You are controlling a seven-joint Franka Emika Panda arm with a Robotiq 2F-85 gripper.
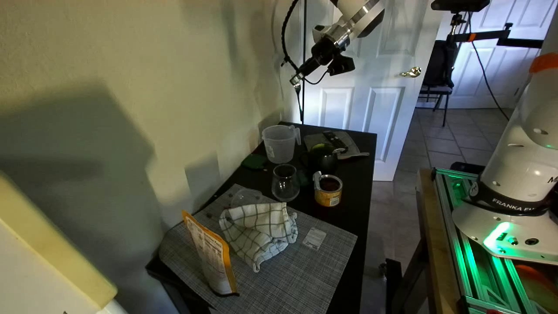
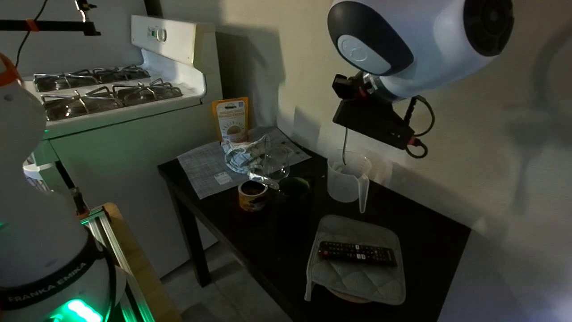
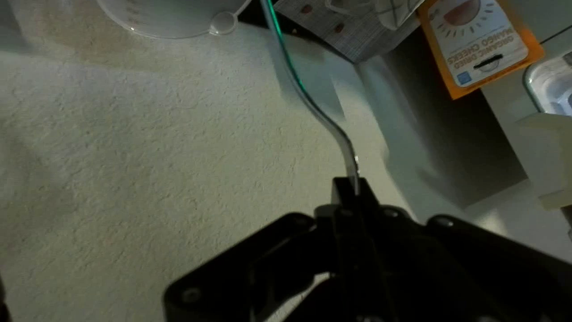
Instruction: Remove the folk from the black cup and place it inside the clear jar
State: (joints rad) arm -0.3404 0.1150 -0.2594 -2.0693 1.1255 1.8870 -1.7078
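My gripper (image 1: 295, 81) is shut on the fork (image 1: 300, 104), whose long thin end hangs down. In the wrist view, the fingertips (image 3: 353, 190) close on the fork (image 3: 308, 94). The clear jar (image 1: 279, 146) is a wide translucent jug with a handle, upright on the dark table below the gripper. In an exterior view, the fork's low end (image 2: 345, 145) overlaps the jar's rim (image 2: 342, 185); elsewhere it appears above and beside the jar. The wrist view shows the jar (image 3: 165, 18) cut off at the top. The black cup (image 1: 322, 162) stands upright beside the jar, also dark (image 2: 294, 205).
A stemless glass (image 1: 285, 185) and an orange-labelled tin (image 1: 328, 194) stand near the jar. A pot holder (image 2: 357, 286) bears a remote (image 2: 357, 252). A checked towel (image 1: 261, 226) and an upright orange-edged pouch (image 1: 211, 257) sit on the grey mat. A wall borders the table.
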